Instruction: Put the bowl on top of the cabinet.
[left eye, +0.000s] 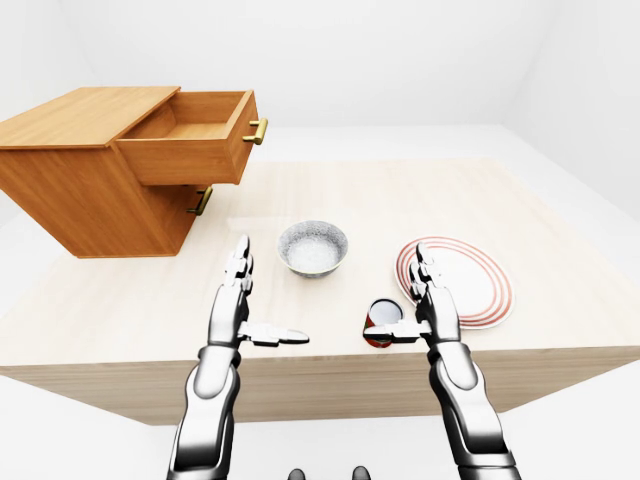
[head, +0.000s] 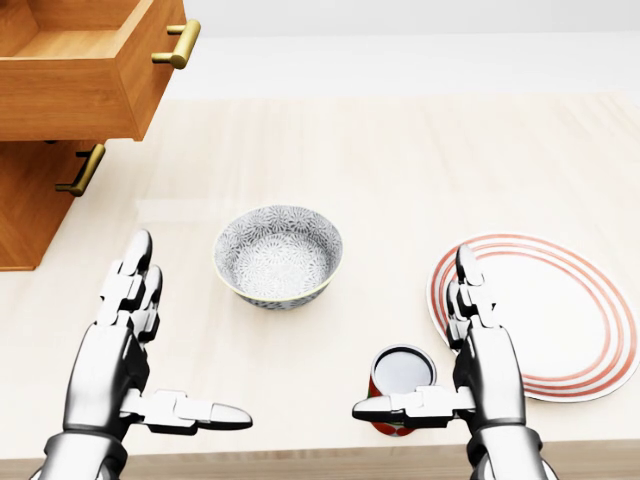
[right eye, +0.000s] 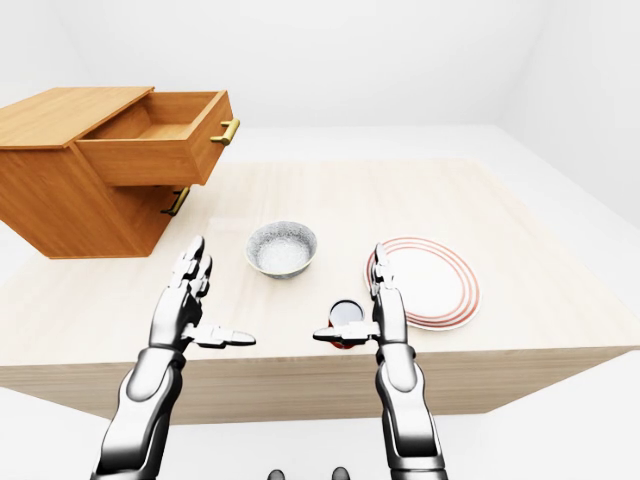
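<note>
A grey patterned bowl (head: 278, 256) stands upright on the pale wooden table (head: 400, 160), near the middle of the head view. The wooden cabinet (left eye: 85, 170) sits at the table's upper left, its top drawer (left eye: 195, 135) pulled out and its flat top (left eye: 85, 113) bare. My left hand (head: 150, 340) hovers open to the lower left of the bowl, thumb pointing right. My right hand (head: 440, 340) is open at the lower right, beside a red can. Neither hand touches the bowl.
A red can (head: 402, 388) with a grey lid stands by my right thumb near the table's bottom edge. A white plate with red rings (head: 555, 315) lies at the right. The lower drawer's brass handle (head: 82, 170) shows under the open drawer.
</note>
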